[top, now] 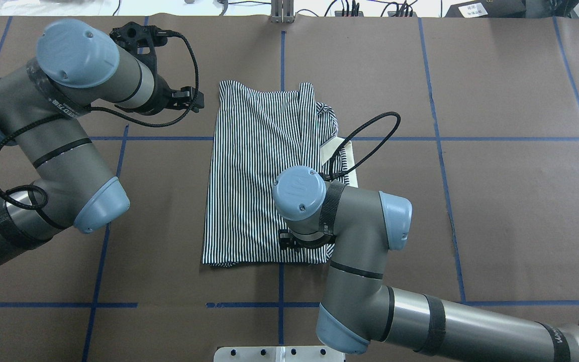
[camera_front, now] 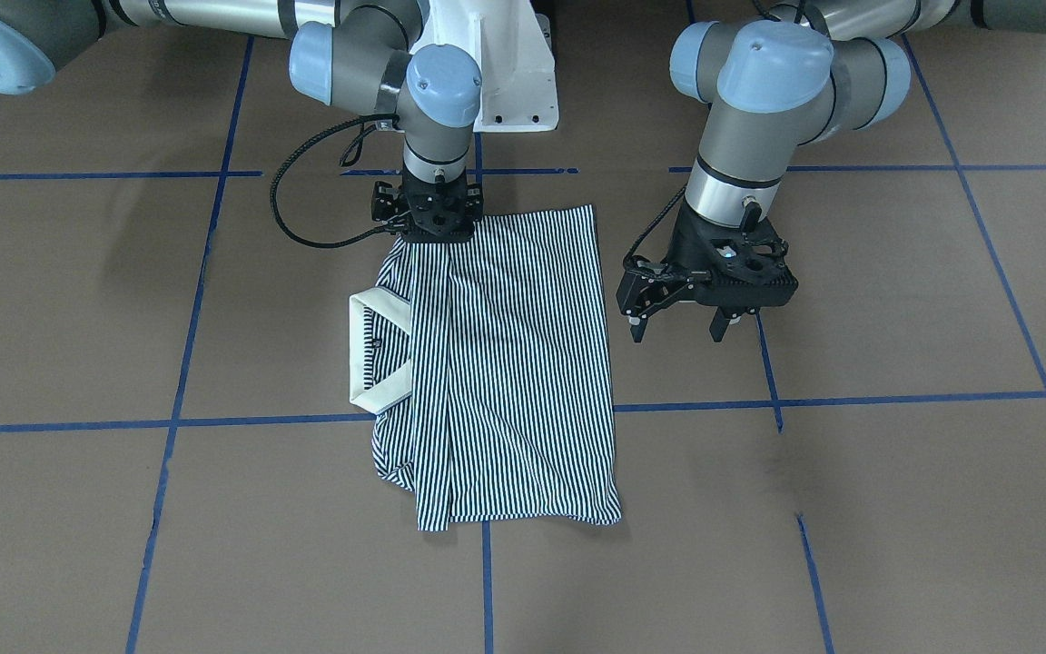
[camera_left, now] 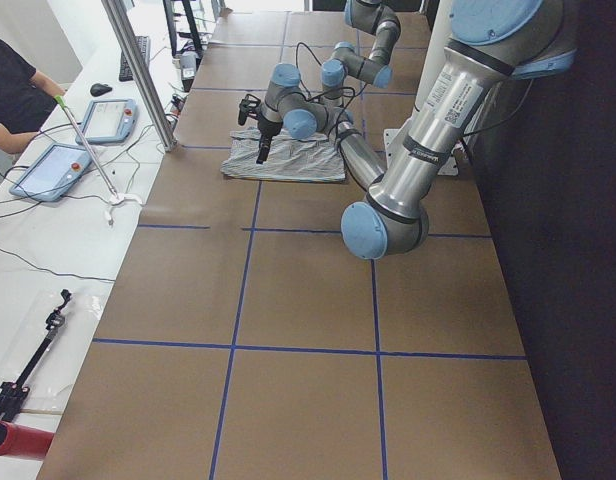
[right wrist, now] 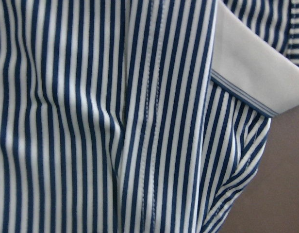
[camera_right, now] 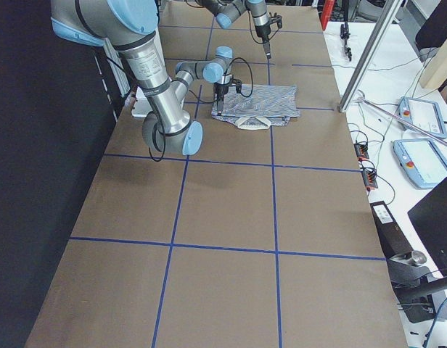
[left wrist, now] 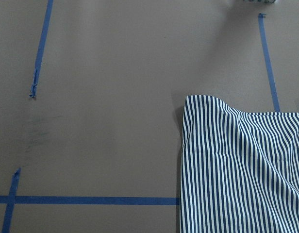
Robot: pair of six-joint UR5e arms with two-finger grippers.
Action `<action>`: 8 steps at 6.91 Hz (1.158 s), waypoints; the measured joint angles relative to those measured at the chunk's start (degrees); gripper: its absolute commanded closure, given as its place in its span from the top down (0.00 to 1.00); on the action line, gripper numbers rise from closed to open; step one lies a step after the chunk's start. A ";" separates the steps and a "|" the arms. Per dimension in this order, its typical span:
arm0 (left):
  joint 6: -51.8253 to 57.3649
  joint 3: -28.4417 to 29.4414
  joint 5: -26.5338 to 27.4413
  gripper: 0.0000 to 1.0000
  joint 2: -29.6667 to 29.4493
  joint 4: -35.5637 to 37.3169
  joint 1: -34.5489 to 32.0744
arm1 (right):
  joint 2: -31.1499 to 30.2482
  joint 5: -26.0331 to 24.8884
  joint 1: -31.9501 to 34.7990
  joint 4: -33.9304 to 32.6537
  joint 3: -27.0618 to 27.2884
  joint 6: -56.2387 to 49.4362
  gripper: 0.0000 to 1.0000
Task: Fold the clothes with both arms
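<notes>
Folded polo shirt lay lengthwise away from the robot, collar pointing to the robot's right. Left gripper gaped beside it; right gripper sat on its edge, grip impossible to tell.

At right of centre in the front-facing view, the silver-grey left arm with light-blue joint caps tilts its black two-finger left gripper downward, fingers spread wide. At upper centre, the matching right arm points its right gripper straight down, its fingers hidden.

4 fixed views ring the table — 2 wrist views near shirt.
</notes>
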 measured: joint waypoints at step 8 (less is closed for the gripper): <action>-2.13 -0.02 -0.41 1.00 -0.15 -0.39 1.41 | -9.03 -1.17 5.37 -3.65 6.96 -7.38 1.00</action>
